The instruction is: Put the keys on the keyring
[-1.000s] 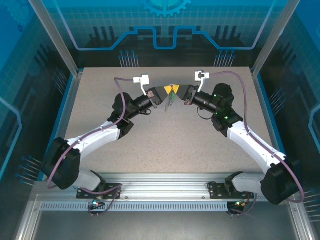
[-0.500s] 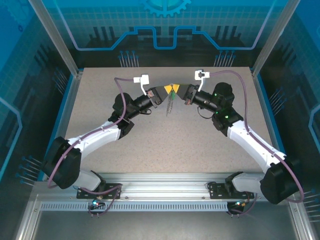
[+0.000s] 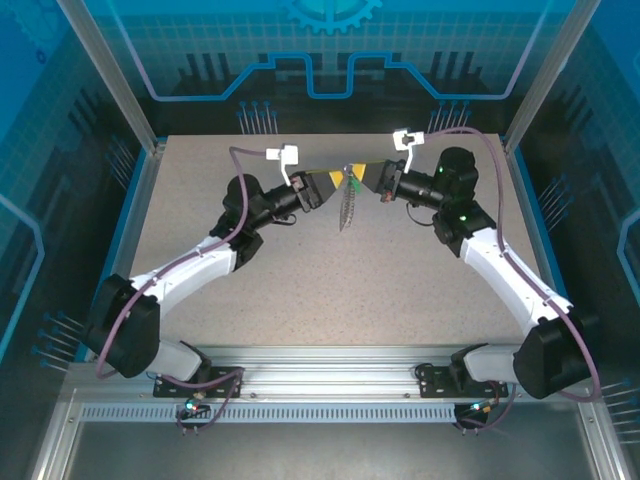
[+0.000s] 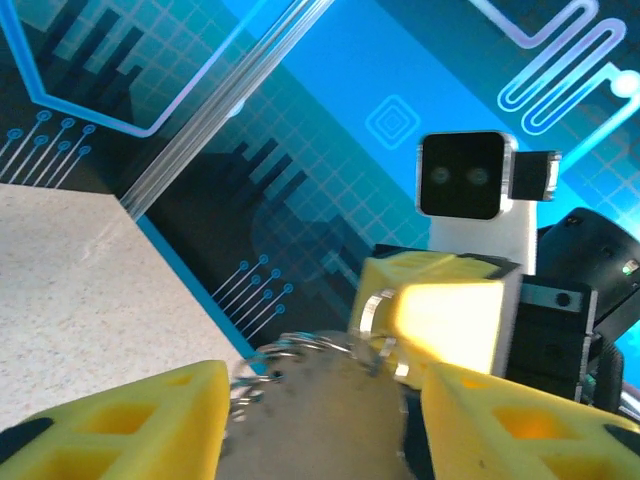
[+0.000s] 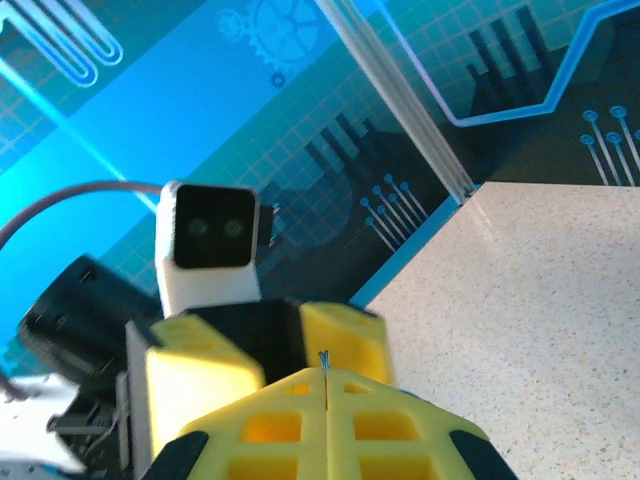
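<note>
Bright, even overhead light, soft shadows on the table [image 3: 330, 280], wrist views blurred up close.

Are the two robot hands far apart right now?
No, the left gripper and the right gripper meet almost tip to tip, yellow fingers nearly touching.

Keyring [image 3: 346, 205] hangs midway above open table [image 3: 340, 300]

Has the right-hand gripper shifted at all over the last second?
Yes. In the top view the right gripper has moved a little up the picture, closer to the table's far edge.
</note>
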Action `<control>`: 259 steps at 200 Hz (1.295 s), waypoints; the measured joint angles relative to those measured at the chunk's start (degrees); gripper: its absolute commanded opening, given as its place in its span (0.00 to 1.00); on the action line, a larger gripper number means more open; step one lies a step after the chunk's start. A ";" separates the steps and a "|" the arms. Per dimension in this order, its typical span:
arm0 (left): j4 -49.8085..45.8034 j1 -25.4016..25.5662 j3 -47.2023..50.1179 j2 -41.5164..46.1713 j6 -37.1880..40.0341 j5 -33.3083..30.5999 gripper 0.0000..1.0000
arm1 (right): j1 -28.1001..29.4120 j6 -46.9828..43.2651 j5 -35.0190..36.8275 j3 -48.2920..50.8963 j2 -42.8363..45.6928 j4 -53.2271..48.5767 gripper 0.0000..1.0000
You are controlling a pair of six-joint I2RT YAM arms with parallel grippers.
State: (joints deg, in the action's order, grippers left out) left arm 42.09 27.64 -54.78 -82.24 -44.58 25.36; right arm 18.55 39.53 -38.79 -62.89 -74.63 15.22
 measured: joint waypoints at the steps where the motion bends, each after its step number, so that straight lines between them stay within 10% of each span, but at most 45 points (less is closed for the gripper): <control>1: -0.13 -0.09 -0.07 0.02 -0.02 0.07 0.59 | -0.04 -0.24 -0.33 -0.28 -0.02 -0.35 0.00; 106: -16.44 -6.34 -12.37 -1.44 10.99 18.18 0.65 | -1.03 -18.21 -12.87 -14.62 -7.69 -22.40 0.00; 259: -21.64 -7.61 -15.50 -6.38 15.61 27.41 0.44 | -1.81 -21.84 -18.75 -20.06 -13.92 -28.09 0.00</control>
State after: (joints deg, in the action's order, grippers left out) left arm 20.45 20.03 -70.28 -88.62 -28.97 52.77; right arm 16.73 17.69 -57.54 -82.96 -88.55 -12.86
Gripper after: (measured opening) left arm 0.450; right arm 0.066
